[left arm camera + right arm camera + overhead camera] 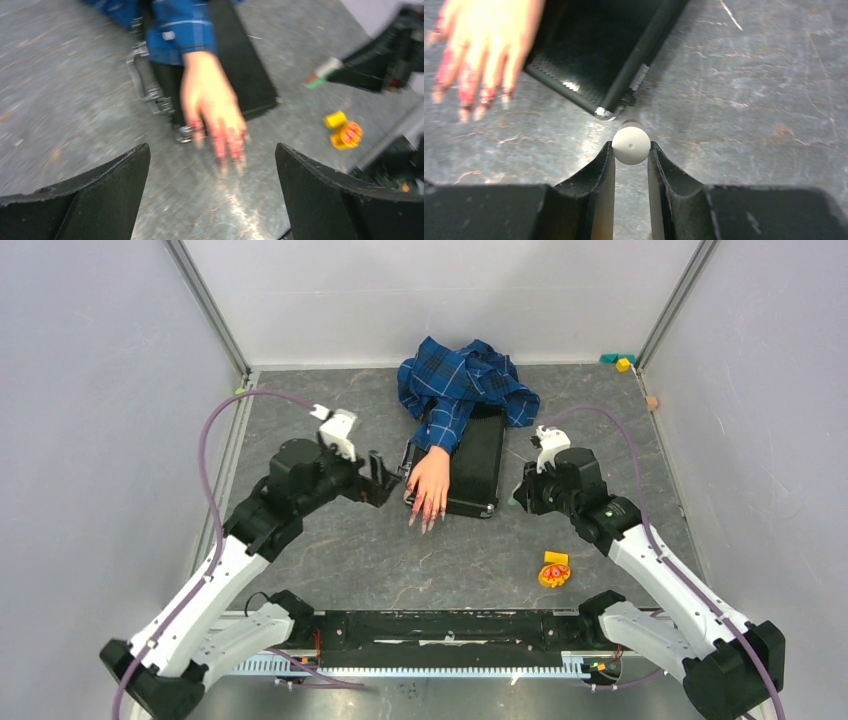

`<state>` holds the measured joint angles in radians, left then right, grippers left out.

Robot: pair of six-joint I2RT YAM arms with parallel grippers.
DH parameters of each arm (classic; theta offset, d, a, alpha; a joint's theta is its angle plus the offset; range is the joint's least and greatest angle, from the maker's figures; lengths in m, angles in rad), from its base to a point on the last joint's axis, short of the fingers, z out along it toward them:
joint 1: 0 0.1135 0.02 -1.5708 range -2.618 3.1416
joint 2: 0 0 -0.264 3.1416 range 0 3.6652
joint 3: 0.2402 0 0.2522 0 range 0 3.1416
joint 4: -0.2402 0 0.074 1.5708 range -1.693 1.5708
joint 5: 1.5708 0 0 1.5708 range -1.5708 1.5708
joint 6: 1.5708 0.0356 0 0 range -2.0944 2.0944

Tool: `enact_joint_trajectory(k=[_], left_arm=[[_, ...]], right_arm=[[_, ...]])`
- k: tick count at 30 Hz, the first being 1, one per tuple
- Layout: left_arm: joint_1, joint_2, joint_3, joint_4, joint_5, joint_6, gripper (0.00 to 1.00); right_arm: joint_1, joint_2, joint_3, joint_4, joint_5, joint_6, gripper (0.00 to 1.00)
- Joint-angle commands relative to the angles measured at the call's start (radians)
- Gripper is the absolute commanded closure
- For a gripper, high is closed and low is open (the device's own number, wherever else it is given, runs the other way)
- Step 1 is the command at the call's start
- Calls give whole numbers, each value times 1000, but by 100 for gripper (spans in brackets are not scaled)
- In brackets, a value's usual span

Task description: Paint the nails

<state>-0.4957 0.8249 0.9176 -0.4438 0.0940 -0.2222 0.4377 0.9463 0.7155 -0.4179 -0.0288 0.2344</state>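
The pale mannequin hand [431, 480] with a blue plaid sleeve [460, 380] lies on a black case [478, 460], fingers pointing toward the arms. Its long pink-red nails [425, 518] hang past the case's near edge; they are blurred in the left wrist view [227, 159] and show at the upper left of the right wrist view [469, 107]. My left gripper [387, 480] is open and empty just left of the hand [212, 150]. My right gripper [520, 496] is shut on a white round-capped brush handle [631, 144] by the case's near right corner.
A yellow-orange small bottle [553, 570] lies on the grey table right of centre, also in the left wrist view [345, 132]. Small coloured blocks [620, 361] sit in the back right corner. Grey walls close in both sides and the back.
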Motion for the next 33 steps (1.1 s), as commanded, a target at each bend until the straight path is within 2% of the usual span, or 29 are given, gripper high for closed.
enact_joint_trajectory(k=[1, 5, 11, 19, 25, 33], left_arm=[[-186, 78, 119, 81, 81, 114, 0], [-290, 146, 118, 110, 200, 157, 0], [-451, 222, 60, 119, 232, 258, 0], [-514, 178, -4, 143, -14, 265, 0], [-514, 161, -13, 164, -33, 254, 1], [-513, 165, -9, 146, -65, 266, 22]], right_arm=[[33, -12, 96, -10, -118, 53, 100], [73, -5, 128, -2, -179, 86, 100], [154, 23, 178, 17, -197, 148, 100], [250, 46, 216, 164, -274, 292, 100], [322, 55, 226, 270, -284, 374, 100], [364, 67, 222, 356, -324, 415, 100]])
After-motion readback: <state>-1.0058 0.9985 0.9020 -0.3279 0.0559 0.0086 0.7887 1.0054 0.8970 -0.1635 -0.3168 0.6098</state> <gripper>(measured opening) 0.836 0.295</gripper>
